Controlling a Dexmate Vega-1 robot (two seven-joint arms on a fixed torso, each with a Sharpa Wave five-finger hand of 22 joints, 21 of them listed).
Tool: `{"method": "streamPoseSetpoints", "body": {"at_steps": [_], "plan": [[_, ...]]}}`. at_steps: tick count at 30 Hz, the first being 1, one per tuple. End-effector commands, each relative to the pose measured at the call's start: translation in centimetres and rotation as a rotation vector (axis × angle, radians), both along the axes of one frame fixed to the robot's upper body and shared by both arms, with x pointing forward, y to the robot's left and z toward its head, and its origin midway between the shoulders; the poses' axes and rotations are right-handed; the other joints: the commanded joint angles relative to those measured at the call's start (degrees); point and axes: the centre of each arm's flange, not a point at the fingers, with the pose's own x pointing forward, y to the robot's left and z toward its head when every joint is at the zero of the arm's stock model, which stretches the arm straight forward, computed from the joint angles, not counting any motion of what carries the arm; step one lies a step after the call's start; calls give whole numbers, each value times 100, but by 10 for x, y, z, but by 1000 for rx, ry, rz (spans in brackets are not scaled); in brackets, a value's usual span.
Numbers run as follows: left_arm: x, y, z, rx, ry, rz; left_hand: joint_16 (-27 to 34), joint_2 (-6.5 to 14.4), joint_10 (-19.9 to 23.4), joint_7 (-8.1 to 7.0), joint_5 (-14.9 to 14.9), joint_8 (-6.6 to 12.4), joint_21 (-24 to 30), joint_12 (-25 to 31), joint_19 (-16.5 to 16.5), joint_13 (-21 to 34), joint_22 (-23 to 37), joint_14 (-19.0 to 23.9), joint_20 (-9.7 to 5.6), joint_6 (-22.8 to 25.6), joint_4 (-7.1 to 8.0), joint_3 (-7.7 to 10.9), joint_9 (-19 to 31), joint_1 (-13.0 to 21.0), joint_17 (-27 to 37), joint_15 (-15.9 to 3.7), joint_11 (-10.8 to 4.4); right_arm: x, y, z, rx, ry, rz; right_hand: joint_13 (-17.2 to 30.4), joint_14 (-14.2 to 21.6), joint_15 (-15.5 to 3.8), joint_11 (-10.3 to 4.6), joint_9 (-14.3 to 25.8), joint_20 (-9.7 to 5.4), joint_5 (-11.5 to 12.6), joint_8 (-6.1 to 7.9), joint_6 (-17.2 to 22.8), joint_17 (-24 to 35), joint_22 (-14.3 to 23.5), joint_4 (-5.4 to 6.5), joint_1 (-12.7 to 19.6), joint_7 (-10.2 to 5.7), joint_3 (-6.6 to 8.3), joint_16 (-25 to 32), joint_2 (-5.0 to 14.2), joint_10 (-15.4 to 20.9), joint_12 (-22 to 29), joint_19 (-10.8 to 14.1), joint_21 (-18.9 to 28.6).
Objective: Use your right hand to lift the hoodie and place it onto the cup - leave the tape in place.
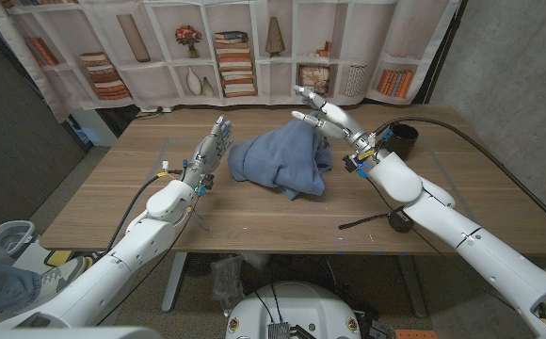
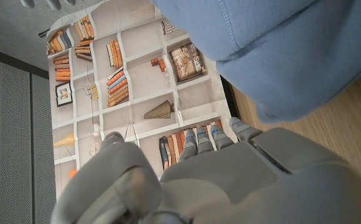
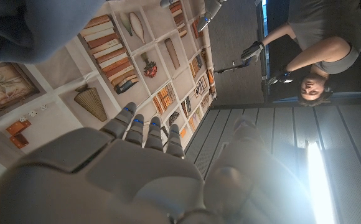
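While left hand point(image 1: 209, 151) waits upright, right hand point(image 1: 322, 111) open above hoodie point(image 1: 282, 158).

My wooden table point(image 1: 254, 212) carries the blue hoodie point(image 1: 282, 158) heaped near centre; a black cup point(image 1: 403, 139) stands at three o'clock from it.

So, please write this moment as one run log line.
right hand: open, at hoodie top | left hand: open beside it | cup: uncovered
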Motion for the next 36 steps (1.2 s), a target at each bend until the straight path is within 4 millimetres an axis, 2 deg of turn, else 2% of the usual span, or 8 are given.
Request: {"method": "streamPoseSetpoints", "body": {"at_steps": [1, 5, 12, 19, 24, 27, 33, 36], "plan": [[-8, 2, -3, 10, 2, 9, 16, 18, 26, 10, 43, -8, 15, -5, -14, 21, 31, 10, 45, 20, 28, -49, 22, 54, 15, -16, -46, -1, 7, -2, -49, -48, -29, 30, -36, -2, -35, 7, 22, 74, 82, 73, 13, 11, -99, 192, -161, 17, 1, -14, 10, 15, 12, -18], [-11, 2, -2, 15, 3, 14, 16, 20, 32, 10, 43, -9, 16, -4, -12, 21, 32, 12, 43, 21, 28, -54, 22, 56, 15, -20, -50, -1, 9, -3, -71, -66, -46, 30, -49, 11, -35, 7, 92, 98, 88, 78, 13, 11, -127, 259, -181, 20, 1, -38, 2, 19, -12, -32], [-13, 0, 3, 21, -8, 22, 14, 24, 31, 6, 43, -11, 16, -8, -12, 21, 32, 11, 34, 23, 29, -65, 23, 61, 15, -18, -49, -2, 7, 0, -108, -89, -77, 31, -166, 25, 4, 8, 193, 163, 43, -76, 13, 11, -172, 398, -110, 2, -22, -135, -135, -12, -80, -63], [-7, -9, 11, 33, -17, -5, 13, 27, 34, 5, 44, -10, 15, -9, -12, 21, 32, 12, 33, 31, 28, -73, 23, 65, 14, -22, -53, -4, 3, 2, -127, -96, -113, 32, -253, 51, 29, 9, 291, 230, 35, -135, 15, 12, -181, 468, -74, -32, -31, -226, -231, -27, -155, -89], [-4, -12, 10, 27, -18, -16, 13, 30, 31, 10, 44, -12, 15, -11, -12, 21, 32, 12, 31, 31, 28, -79, 23, 67, 14, -24, -42, -6, 3, 2, -143, -106, -146, 32, -318, 48, 31, 10, 366, 277, 32, -172, 15, 13, -179, 513, -84, -53, -36, -278, -296, -34, -211, -104], [-3, -14, 9, 29, -15, -19, 13, 31, 33, 13, 45, -13, 14, -11, -13, 21, 33, 14, 32, 29, 29, -82, 23, 69, 14, -23, -44, -5, 3, 2, -153, -112, -166, 33, -369, 51, 44, 11, 512, 332, 30, -212, 16, 15, -171, 559, -83, -77, -31, -328, -379, -42, -280, -117], [-5, -13, 9, 25, -17, -13, 14, 35, 40, 8, 45, -15, 12, -10, -18, 22, 33, 18, 33, 32, 29, -90, 23, 73, 14, -21, -63, -2, 4, 5, -178, -115, -189, 34, -487, 60, 92, 12, 590, 393, 17, -286, 17, 17, -158, 600, -79, -107, -45, -381, -498, -58, -329, -119], [-6, -13, 10, 24, -19, -8, 13, 37, 37, 16, 45, -12, 12, -13, -20, 22, 33, 19, 33, 42, 29, -95, 23, 75, 15, -17, -53, -1, 4, 6, -191, -118, -204, 35, -568, 101, 110, 13, 741, 448, 12, -341, 18, 18, -146, 637, -73, -131, -43, -418, -607, -68, -384, -123]]}}
